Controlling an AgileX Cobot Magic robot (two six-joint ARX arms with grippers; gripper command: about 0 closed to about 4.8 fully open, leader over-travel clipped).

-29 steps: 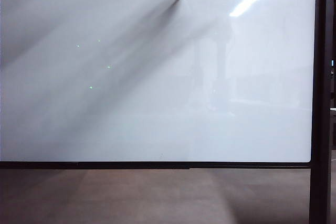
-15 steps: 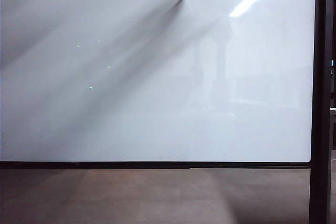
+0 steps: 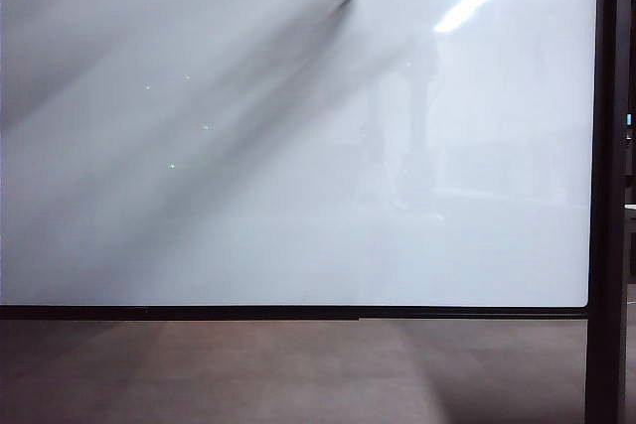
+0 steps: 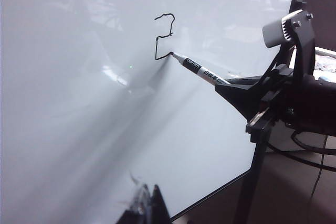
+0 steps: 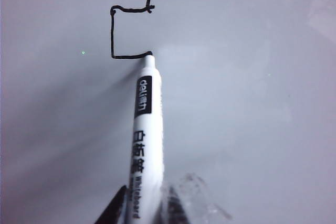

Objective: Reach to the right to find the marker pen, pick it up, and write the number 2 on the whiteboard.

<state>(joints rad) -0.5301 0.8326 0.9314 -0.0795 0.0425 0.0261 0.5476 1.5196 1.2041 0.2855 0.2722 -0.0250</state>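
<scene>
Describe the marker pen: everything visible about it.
The marker pen is slim, with a white plastic-looking barrel bearing black printed labels, uncapped. Its dark tip touches the whiteboard at the end of the bottom stroke of the number 2. The right gripper holds its rear end in closed jaws, high on the board. The pen slants toward the surface.

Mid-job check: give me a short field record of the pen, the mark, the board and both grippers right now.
marker pen: held in the right gripper, tip on the board at the end of the line
number 2: angular black line, bottom stroke only begun
whiteboard: upright, otherwise unmarked
right gripper: near the board's top edge, shut on the marker pen
left gripper: away from the pen; fingertips close together, holding nothing
</scene>
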